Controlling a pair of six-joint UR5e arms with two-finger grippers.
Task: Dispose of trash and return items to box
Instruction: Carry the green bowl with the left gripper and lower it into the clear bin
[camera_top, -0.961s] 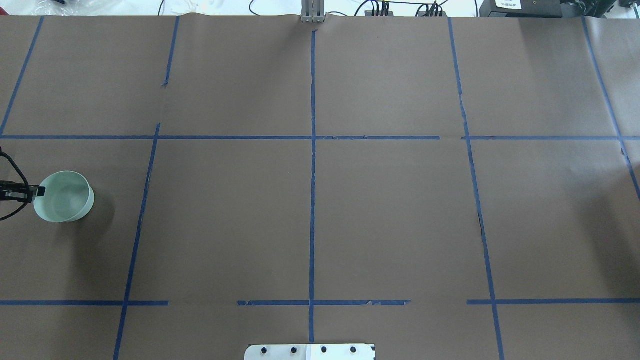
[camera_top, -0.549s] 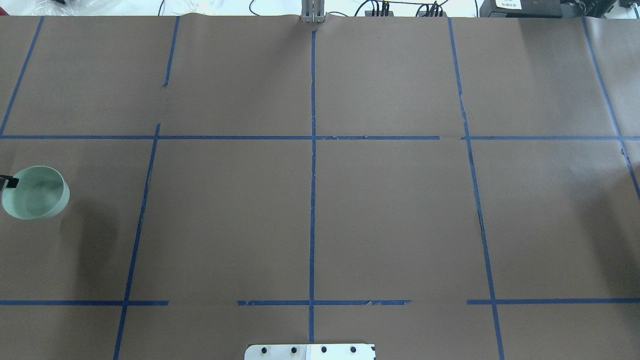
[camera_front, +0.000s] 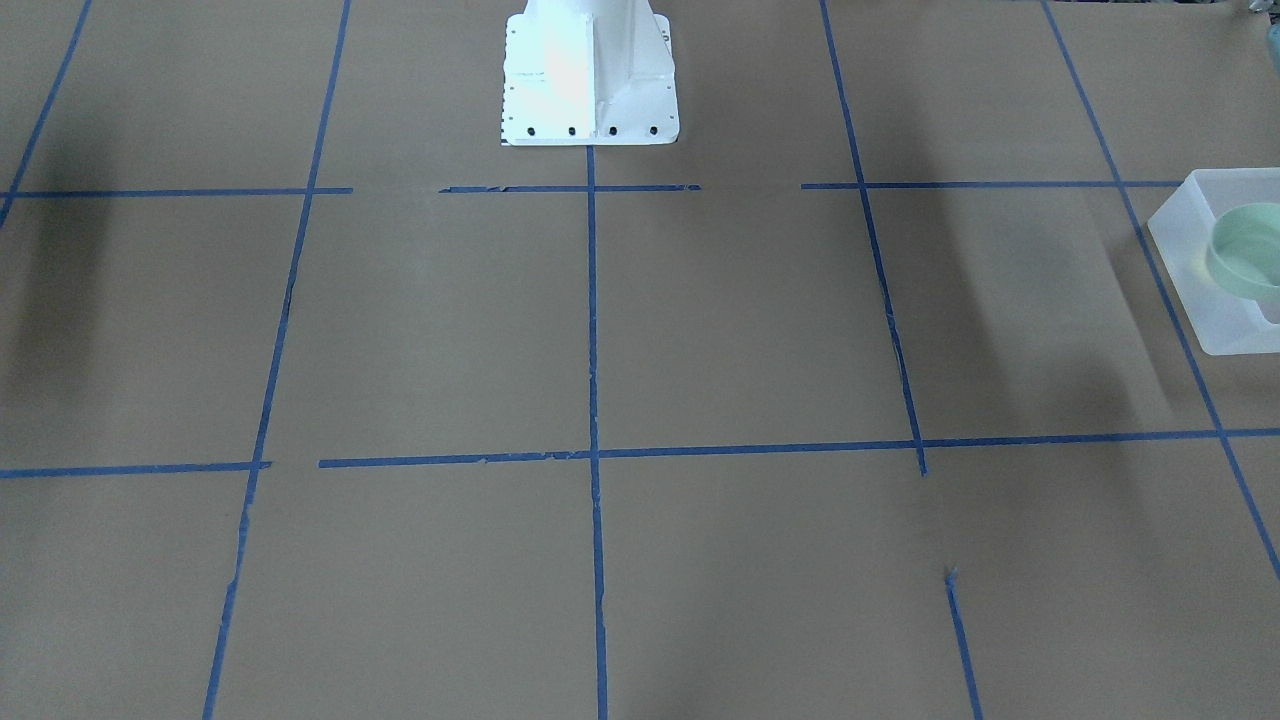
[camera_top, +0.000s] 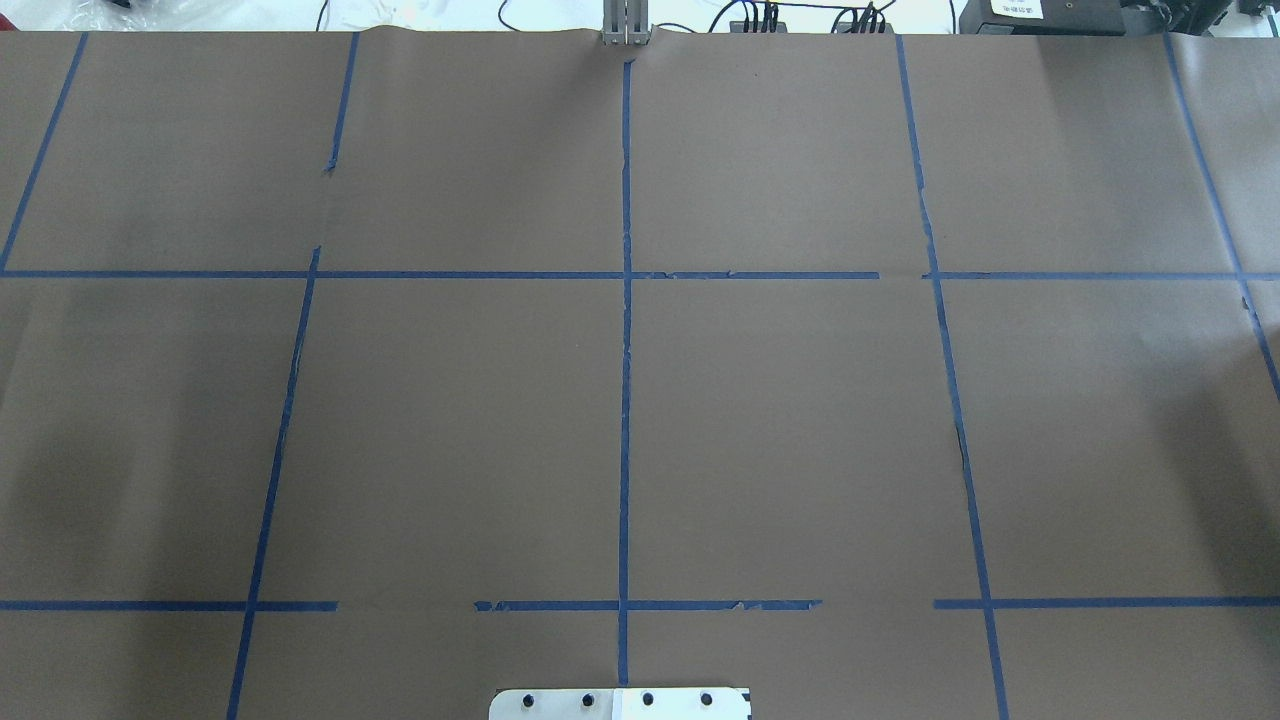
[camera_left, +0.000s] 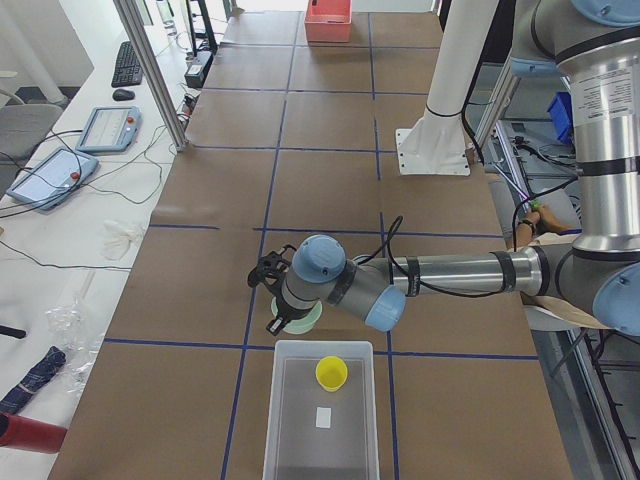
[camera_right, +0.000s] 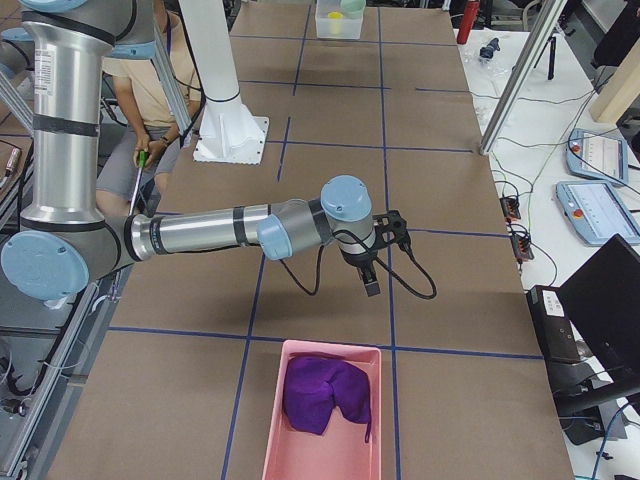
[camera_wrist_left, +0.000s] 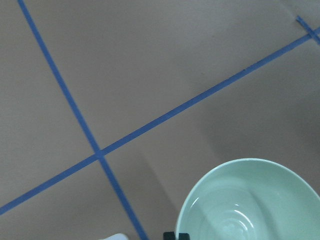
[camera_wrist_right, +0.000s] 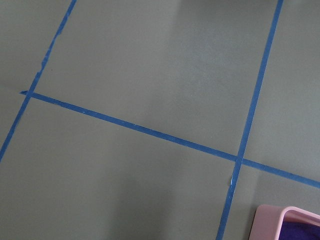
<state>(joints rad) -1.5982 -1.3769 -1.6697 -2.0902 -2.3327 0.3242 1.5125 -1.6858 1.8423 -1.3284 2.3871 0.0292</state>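
Note:
My left gripper (camera_wrist_left: 176, 235) is shut on the rim of the pale mint-green bowl (camera_wrist_left: 255, 202) and holds it above the table. In the exterior left view the bowl (camera_left: 306, 318) hangs at the far short end of the frosted-white box (camera_left: 322, 345). The yellow cup (camera_left: 331, 373) stands inside the box. In the front-facing view the bowl (camera_front: 1245, 262) overlaps the box (camera_front: 1180, 245) at the right edge. My right gripper (camera_right: 372, 286) hovers over bare table near the pink bin; I cannot tell if it is open or shut.
A pink bin (camera_right: 325, 410) with a purple cloth (camera_right: 322, 395) in it stands at the table's right end, and its corner shows in the right wrist view (camera_wrist_right: 287, 222). The robot's white base (camera_front: 588, 70) stands mid-table at the robot's side. Blue tape lines grid the brown paper.
My left gripper has carried the mint-green bowl leftward, out of the overhead view's left edge. Nothing else has moved.

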